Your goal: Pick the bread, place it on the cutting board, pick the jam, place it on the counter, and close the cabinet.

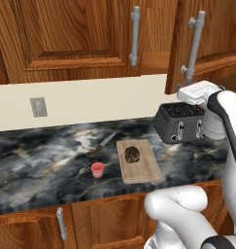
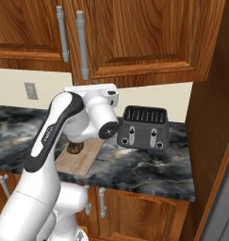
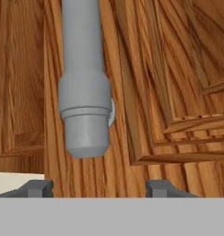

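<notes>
The bread [image 1: 132, 154] lies on the cutting board [image 1: 143, 168], which rests on the counter [image 1: 42, 155]. The jam [image 1: 97, 169] stands on the counter just left of the board. The cabinet's right door [image 1: 211, 29] stands ajar, with a gap [image 1: 156, 58] showing between it and the shut left door. My gripper [image 3: 99, 188] is open, raised at the lower end of that door's grey bar handle [image 3: 84, 92], with nothing between its fingertips [image 3: 37, 188]. From the right, the bread [image 2: 75, 148] and board [image 2: 80, 162] peek out behind my arm.
A dark toaster [image 1: 180, 121] stands on the counter right of the board, under my hand. A knife [image 1: 104, 143] lies behind the jam. An outlet [image 1: 38, 107] sits on the back wall. A tall wooden panel [image 2: 210, 117] closes the right end.
</notes>
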Controlling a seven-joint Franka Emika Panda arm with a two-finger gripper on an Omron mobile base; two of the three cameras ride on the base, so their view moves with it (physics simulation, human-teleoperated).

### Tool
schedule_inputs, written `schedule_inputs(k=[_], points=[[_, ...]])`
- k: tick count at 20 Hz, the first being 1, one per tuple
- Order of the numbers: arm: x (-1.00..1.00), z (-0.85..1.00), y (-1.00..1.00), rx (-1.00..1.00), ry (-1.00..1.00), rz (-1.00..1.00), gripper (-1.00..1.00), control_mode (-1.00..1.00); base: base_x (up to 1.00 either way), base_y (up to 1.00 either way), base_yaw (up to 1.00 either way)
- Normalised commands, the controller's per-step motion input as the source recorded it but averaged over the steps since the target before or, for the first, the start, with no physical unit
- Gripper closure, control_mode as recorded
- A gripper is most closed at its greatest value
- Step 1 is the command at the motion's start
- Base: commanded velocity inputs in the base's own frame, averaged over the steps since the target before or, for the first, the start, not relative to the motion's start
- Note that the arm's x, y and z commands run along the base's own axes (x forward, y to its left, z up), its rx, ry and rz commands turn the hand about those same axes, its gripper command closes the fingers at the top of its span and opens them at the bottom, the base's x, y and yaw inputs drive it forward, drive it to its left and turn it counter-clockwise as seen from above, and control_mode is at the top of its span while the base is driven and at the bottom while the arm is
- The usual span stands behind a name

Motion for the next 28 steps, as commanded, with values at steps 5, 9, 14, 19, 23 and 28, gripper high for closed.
schedule_inputs(k=[5,9,14,19,23,28], points=[[0.54,0.00,0.17,0.00,-0.01,-0.09,-1.00,-1.00,0.00,0.00,0.00],[0.51,0.00,0.18,0.00,-0.01,-0.09,-1.00,-1.00,0.00,0.00,0.00],[0.49,0.00,0.17,0.00,-0.02,-0.09,-1.00,-1.00,0.00,0.00,0.00],[0.47,0.00,0.14,0.00,-0.03,-0.08,-1.00,-1.00,0.00,0.00,0.00],[0.43,0.00,0.08,0.00,-0.04,-0.05,-1.00,-1.00,0.00,0.00,0.00],[0.39,0.00,0.01,0.00,-0.04,-0.02,-1.00,-1.00,0.00,0.00,0.00]])
